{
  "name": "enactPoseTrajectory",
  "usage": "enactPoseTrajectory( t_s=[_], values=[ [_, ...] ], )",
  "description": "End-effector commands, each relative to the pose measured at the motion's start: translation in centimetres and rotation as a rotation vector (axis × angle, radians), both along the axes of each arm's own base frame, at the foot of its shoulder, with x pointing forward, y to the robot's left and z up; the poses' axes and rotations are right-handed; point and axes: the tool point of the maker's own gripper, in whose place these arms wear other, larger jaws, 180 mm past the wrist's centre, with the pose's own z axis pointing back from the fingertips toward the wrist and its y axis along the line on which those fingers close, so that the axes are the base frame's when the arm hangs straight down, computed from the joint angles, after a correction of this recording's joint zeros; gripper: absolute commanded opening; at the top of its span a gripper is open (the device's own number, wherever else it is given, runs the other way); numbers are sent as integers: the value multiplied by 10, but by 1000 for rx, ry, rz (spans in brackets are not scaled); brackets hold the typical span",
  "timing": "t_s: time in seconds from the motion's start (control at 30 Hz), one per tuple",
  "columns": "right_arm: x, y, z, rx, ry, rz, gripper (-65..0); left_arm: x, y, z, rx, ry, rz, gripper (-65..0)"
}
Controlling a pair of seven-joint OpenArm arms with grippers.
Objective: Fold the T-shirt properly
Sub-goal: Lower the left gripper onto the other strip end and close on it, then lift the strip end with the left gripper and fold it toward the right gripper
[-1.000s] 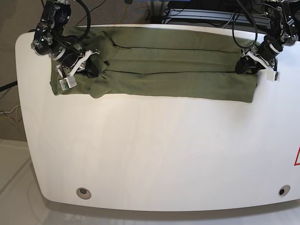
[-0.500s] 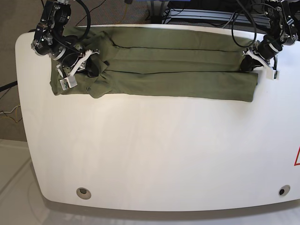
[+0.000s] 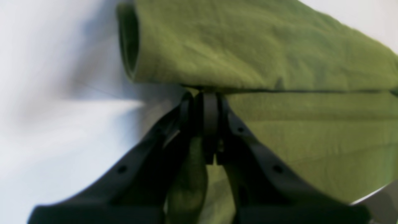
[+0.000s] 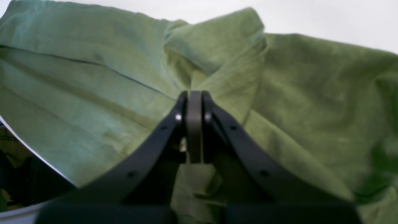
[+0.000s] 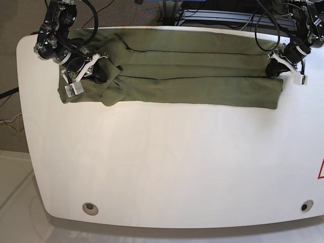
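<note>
The olive T-shirt [image 5: 192, 76] lies folded lengthwise as a long band across the back of the white table [image 5: 167, 162]. At its right end my left gripper [image 5: 275, 67] is shut on the cloth's edge. The left wrist view shows the black fingers pinched together at the left gripper [image 3: 206, 98], with the T-shirt [image 3: 264, 46] rolled over just above and green cloth between the fingers. At the bunched left end my right gripper [image 5: 101, 71] is shut on the fabric. In the right wrist view, folds of the T-shirt [image 4: 311, 93] radiate from the closed right gripper [image 4: 194, 95].
Black cables and dark equipment [image 5: 217, 17] sit behind the table's back edge. Two round holes [image 5: 90, 207] [image 5: 304, 206] lie near the front edge, and a red mark [image 5: 321, 169] is at the right edge. The table edge [image 4: 37, 152] runs close beside the right gripper.
The left gripper closed on the shirt's right end and drew it rightward. The whole band shifted slightly to the right and looks tauter. The right gripper stayed shut and in place.
</note>
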Motion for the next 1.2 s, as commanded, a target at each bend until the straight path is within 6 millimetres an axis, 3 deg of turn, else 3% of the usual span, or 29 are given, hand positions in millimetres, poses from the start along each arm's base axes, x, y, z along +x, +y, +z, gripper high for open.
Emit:
enactPoseTrajectory(
  t_s=[0.0, 0.13, 0.2, 0.6, 0.9, 1.07, 1.17],
  values=[
    [6, -1, 9, 6, -41, -1, -650, 9, 7, 14, 5, -52, 3, -631],
    [7, -1, 10, 7, -44, -1, -650, 11, 3, 19, -1, -65, 2, -639],
    [9, -2, 12, 9, -54, -4, -650, 19, -12, 40, 9, -123, -23, -650],
    [7, 0, 8, 10, -39, 0, -650, 26, -58, 99, -30, -238, -159, -650],
    [8, -1, 8, 10, -43, -4, -650, 21, -98, 101, -46, -235, -243, -645],
    [9, -2, 10, 9, -48, -6, -650, 18, -125, 96, -69, -228, -296, -576],
    [9, -2, 9, 8, -47, -6, -650, 17, -136, 93, -80, -225, -314, -568]
  ],
)
